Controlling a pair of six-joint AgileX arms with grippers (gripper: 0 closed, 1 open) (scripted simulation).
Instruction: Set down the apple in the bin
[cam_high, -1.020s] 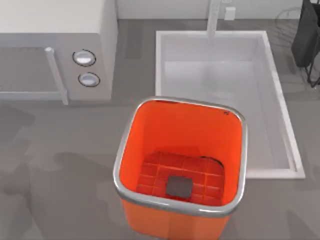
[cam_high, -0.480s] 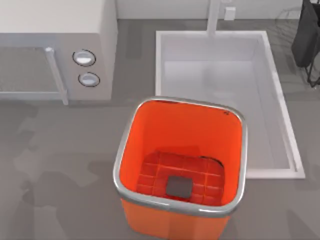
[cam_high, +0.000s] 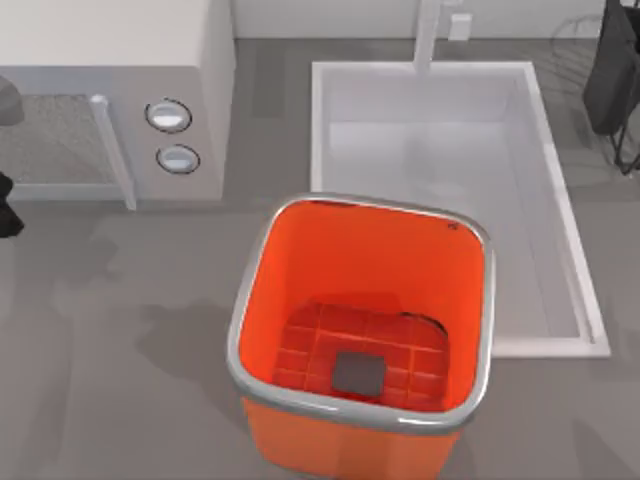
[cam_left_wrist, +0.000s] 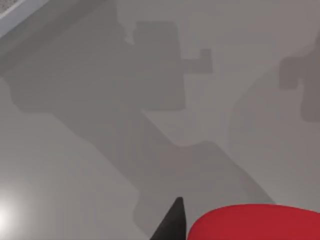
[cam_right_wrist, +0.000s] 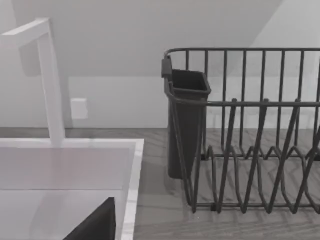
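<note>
A grey countertop (cam_high: 120, 330) fills most of the top view, mottled with soft shadows. At its far side a white sink basin (cam_high: 440, 190) is sunk into the surface, with a pale faucet (cam_high: 428, 35) rising at its back edge; to the left of it stands a white microwave (cam_high: 110, 100) with two round knobs and a bar handle. At the far right corner sits a dark wire dish rack (cam_right_wrist: 250, 130), its utensil cup hung on the near end (the right wrist view looks straight at it, past the sink's rim).

The bin (cam_high: 362, 215) stands on the counter in front of the sink, hiding its near left corner in the top view, bright orange with a silvery rim; its gridded floor carries a dark grey square.

The left arm shows as a dark shape at the top view's left edge (cam_high: 6, 205), in front of the microwave door. In the left wrist view the apple (cam_left_wrist: 255, 222) sits right at the camera, red and rounded, with one dark fingertip (cam_left_wrist: 172, 222) against its side, above bare countertop well apart from the bin. The left gripper appears to be pinching the apple. Whether the right gripper is spread or closed I cannot tell.
</note>
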